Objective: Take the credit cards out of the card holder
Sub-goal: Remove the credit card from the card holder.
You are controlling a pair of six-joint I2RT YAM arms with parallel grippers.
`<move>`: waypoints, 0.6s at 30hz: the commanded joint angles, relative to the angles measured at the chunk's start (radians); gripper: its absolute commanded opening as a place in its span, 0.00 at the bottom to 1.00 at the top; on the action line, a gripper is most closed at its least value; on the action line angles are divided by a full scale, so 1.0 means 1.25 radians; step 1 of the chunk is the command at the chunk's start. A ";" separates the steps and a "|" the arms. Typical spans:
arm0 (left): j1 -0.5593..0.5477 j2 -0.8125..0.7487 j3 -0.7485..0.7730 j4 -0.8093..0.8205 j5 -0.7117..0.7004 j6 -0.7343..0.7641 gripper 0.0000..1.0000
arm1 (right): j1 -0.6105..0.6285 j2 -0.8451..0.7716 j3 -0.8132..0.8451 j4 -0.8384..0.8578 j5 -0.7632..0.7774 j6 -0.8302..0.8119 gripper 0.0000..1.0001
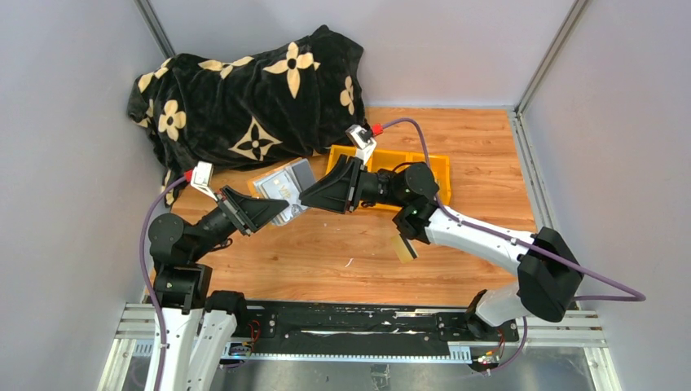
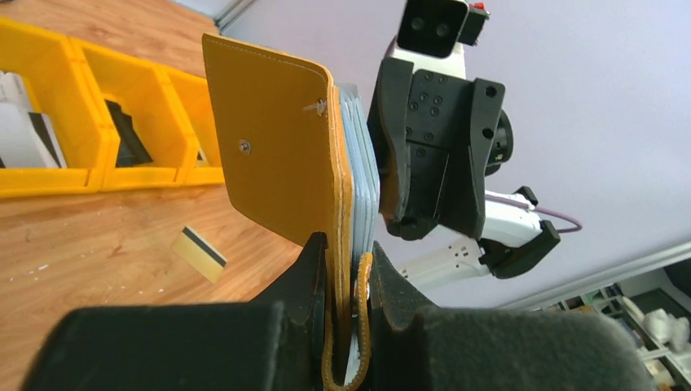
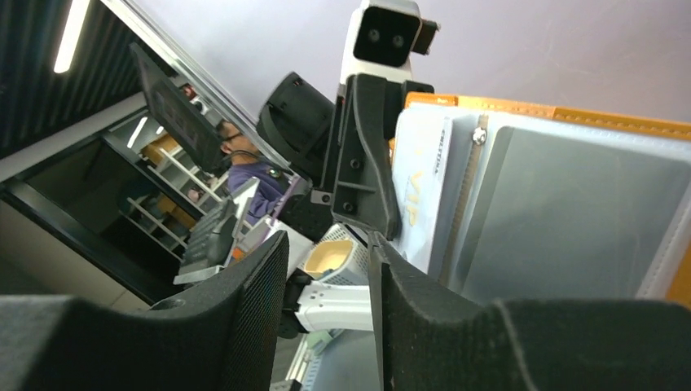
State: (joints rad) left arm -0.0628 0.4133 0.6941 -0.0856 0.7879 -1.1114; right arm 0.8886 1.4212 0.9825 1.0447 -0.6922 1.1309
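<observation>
My left gripper is shut on the lower edge of the mustard-tan card holder, which it holds upright above the table. In the top view the card holder hangs between both grippers. Its grey inside with clear pockets faces my right gripper, and a pale card sits in a pocket. The right gripper is open just beside the holder, with nothing between its fingers. One tan-gold credit card with a black stripe lies flat on the table.
A yellow three-compartment bin stands behind the right arm; a pale card and a black item lie in its compartments. A black flowered blanket is heaped at the back left. Grey walls enclose the wooden table.
</observation>
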 commanded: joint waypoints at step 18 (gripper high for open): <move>0.001 0.009 0.054 0.041 0.017 -0.016 0.00 | -0.038 -0.044 0.059 -0.174 -0.042 -0.098 0.54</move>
State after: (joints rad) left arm -0.0620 0.4274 0.7166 -0.1116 0.7841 -1.1152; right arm 0.8478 1.3560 1.0103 0.8173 -0.7067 1.0012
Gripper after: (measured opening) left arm 0.143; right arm 0.560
